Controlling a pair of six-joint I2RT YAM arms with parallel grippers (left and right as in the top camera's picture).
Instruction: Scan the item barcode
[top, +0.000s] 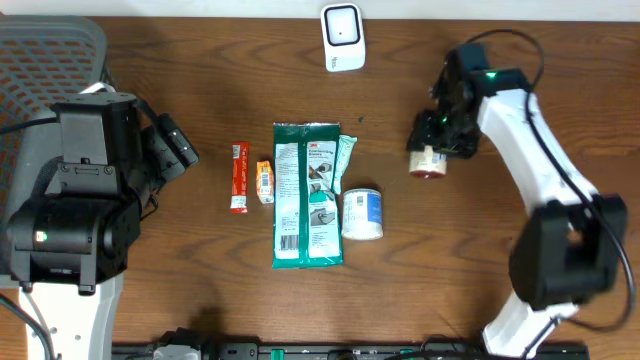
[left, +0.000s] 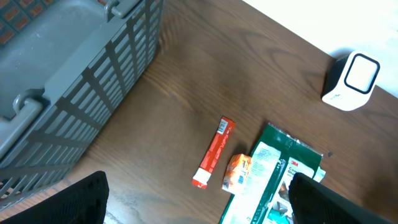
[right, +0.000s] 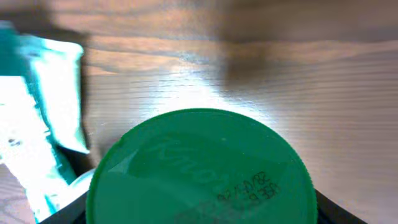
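The jar (top: 429, 161) is held in the air over the right side of the table (top: 230, 70), well apart from the white scanner (top: 343, 37) at the far edge. Its green lid (right: 199, 168) is facing straight into the right wrist camera, so the jar's long way is pointing along the reach of the right gripper (top: 440, 142). I cannot tell if the jar is level or tipping. The right gripper is reaching around the lid end, with its fingers (right: 342, 214) sitting one on each side, very close to the rim. They are gripping the jar. The right arm is by far the nearer one. The left gripper (top: 176, 147) is hanging over the other side of the table, spread wide and holding nothing.
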